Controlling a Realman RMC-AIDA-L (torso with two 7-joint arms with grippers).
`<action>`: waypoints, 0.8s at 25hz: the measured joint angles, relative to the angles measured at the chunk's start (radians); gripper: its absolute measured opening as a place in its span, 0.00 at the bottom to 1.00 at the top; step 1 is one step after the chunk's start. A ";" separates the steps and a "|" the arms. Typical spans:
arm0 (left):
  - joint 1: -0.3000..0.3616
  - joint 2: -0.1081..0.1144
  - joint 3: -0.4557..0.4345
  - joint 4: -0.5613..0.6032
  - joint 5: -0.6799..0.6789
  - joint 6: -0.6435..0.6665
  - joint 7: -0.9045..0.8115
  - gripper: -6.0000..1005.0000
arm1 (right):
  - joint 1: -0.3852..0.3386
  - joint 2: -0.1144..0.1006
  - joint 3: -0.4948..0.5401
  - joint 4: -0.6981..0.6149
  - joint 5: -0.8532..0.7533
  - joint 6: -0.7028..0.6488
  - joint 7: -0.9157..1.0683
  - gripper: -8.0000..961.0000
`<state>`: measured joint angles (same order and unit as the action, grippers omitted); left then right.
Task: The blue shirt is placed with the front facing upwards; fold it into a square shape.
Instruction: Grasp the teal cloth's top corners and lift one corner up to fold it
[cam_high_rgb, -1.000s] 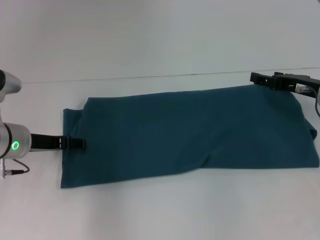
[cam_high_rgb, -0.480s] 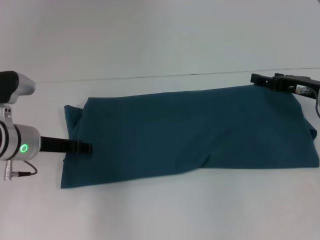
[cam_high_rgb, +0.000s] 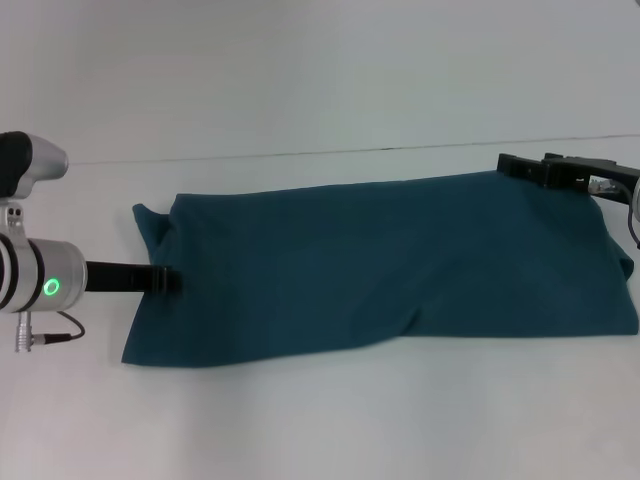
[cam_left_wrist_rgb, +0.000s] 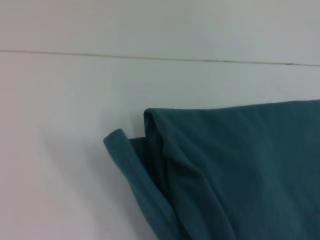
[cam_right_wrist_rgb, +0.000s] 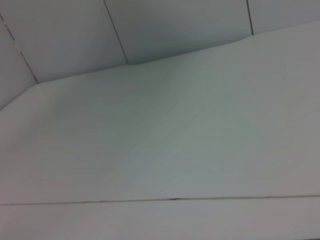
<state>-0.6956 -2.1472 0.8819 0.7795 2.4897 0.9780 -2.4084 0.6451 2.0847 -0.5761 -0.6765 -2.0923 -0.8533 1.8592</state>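
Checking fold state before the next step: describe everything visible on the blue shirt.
The blue shirt is plain dark teal soft fabric, no print or collar showing, folded into a long band lying flat across the white table. Its left end has layered, slightly curled edges. The left gripper is at that end; the right gripper is at the far right corner.

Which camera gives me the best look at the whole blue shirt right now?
The head view: it shows the blue shirt whole, folded into a long band on the table, with the left gripper at one end and the right gripper at the far corner. The left wrist view shows only one folded corner; the right wrist view shows no shirt.
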 joint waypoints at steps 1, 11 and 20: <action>0.000 0.000 0.001 0.001 -0.001 0.003 0.000 0.27 | -0.001 0.000 0.002 0.000 0.001 -0.003 0.000 0.82; 0.028 -0.004 0.000 0.107 -0.048 0.094 0.013 0.08 | -0.037 0.003 0.003 0.004 0.204 -0.018 -0.122 0.82; 0.055 -0.005 -0.002 0.271 -0.133 0.226 0.012 0.03 | -0.063 0.010 -0.001 0.324 0.710 -0.066 -0.758 0.70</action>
<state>-0.6403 -2.1520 0.8798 1.0507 2.3562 1.2044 -2.3969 0.5819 2.0950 -0.5766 -0.3529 -1.3820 -0.9190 1.1013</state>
